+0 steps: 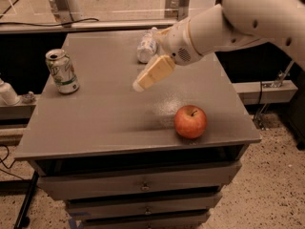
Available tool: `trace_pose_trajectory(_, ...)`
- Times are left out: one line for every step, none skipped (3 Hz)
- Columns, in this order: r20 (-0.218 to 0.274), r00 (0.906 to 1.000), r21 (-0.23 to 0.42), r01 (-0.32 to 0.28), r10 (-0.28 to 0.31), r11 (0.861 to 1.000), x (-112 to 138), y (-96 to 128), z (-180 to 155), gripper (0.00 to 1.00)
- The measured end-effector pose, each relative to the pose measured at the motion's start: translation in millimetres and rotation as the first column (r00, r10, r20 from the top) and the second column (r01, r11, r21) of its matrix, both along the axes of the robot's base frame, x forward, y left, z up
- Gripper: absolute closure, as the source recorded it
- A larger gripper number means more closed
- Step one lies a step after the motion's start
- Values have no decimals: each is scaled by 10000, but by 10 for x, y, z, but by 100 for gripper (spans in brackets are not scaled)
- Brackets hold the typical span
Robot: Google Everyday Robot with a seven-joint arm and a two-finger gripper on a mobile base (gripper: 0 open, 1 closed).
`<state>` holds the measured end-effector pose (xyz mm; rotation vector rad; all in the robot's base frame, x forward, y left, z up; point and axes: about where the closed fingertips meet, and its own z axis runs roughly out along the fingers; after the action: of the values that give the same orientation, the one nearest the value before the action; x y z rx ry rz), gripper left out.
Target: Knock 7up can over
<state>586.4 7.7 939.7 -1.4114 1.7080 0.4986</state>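
Hovering gripper (141, 84) above table (102, 120), well apart from 7up can (62, 72)

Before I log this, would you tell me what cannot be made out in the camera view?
- 7up can, upright at the table's left: lettering too small to read.
- Plastic bottle: right side hidden behind the arm.
- Gripper, above the table's middle: its arm is cut off by the right edge.
- White object: cut off by the left edge.

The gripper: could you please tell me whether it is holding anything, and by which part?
Nothing is held. The gripper hangs above the middle of the table, apart from the can, the bottle and the apple.
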Motion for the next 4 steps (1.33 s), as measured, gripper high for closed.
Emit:
trace_pose_trajectory(148,9978,668,-653,644,9956,204,593,-191,0)
trace_pose_trajectory(113,9947,1303,-1032,1026,9861,370,1094,-337,0)
trace_pose_trajectory(4,9926,1891,-1196,1218,9747,507,1509,-446,0)
trace_pose_trajectory(-119,9910,2431,-1268,1336,9617,619,1859,-546,0)
